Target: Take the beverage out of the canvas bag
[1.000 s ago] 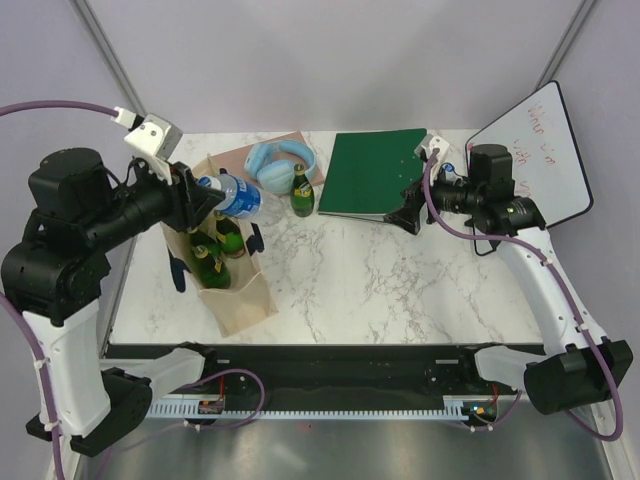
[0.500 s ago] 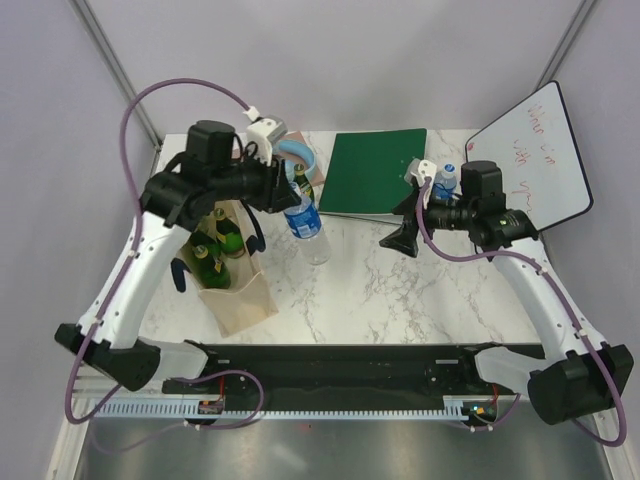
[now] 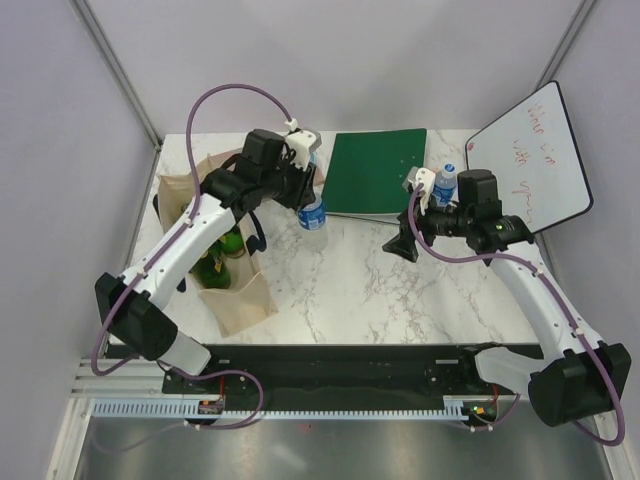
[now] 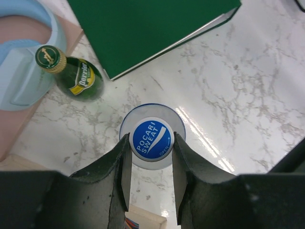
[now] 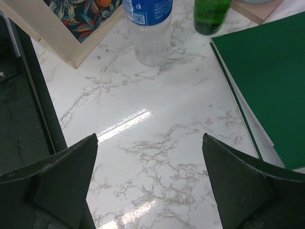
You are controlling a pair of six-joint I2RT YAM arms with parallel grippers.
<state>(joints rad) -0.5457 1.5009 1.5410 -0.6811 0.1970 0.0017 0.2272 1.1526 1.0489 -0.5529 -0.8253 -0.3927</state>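
Blue-capped plastic bottle (image 3: 312, 215) upright, base a little above the marble tabletop (image 3: 400, 300), outside the canvas bag (image 3: 240, 300) and near it at 3 o'clock in the top view. Pinched at the cap from above by the left claw (image 4: 151, 139). Inside the bag, at least 2 green bottles (image 3: 215, 265). At 10 o'clock from the cap in the left wrist view, a green glass bottle (image 4: 78, 81), just beside pale blue headphones (image 4: 24, 71). At 2 o'clock in the top view, a green binder (image 3: 375, 170). Right claw (image 5: 150, 138) spread wide, holding nothing, over bare marble at 3 o'clock from the plastic bottle, well apart.
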